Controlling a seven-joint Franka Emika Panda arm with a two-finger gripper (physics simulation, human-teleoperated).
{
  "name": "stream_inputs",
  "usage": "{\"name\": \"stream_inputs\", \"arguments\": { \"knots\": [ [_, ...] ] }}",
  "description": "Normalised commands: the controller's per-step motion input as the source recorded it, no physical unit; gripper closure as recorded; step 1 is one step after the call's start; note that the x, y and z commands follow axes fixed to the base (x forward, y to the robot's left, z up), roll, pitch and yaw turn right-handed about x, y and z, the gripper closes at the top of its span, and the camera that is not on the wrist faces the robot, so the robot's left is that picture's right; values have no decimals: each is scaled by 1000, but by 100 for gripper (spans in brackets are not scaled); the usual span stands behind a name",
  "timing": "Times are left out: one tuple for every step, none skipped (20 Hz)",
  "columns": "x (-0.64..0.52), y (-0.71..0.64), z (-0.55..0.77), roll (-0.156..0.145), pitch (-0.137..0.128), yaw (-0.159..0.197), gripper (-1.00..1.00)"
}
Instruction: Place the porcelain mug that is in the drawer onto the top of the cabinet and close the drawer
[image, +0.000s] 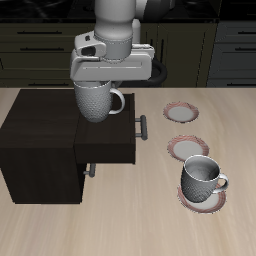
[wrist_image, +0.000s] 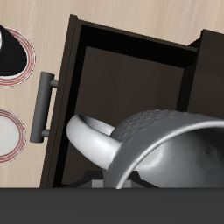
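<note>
Now the pincer (image: 97, 88) seems clenched on the porcelain mug (image: 95, 101), lifted over the open drawer (image: 108, 138) w/ fingers hidden, so it may slip before the cabinet (image: 40, 125) top.

No text, label, brand, number or sign is showing legibly in either view. The drawer and the cabinet (image: 40, 140) are both showing plain, unmarked surfaces.
</note>
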Motion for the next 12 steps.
{"name": "stream_inputs", "arguments": {
  "knots": [
    [-340,-111,856,-14,-68,-56,100],
    [-64,-78,227,-17,-25,3,100],
    [-99,-150,372,-24,-15,-25,100],
    [-152,-136,423,5,-10,-39,100],
    [-203,-81,385,40,-11,10,100],
    [-314,-246,660,11,-48,-23,100],
    [-54,-89,211,10,-30,52,100],
    [-174,-161,387,46,-7,29,100],
    [-114,-320,433,-21,-11,-61,100],
    [-212,-275,466,21,-41,9,100],
    [-107,-317,324,-7,-6,-19,100],
    [-119,-282,348,15,-12,-5,100]
  ]
}}
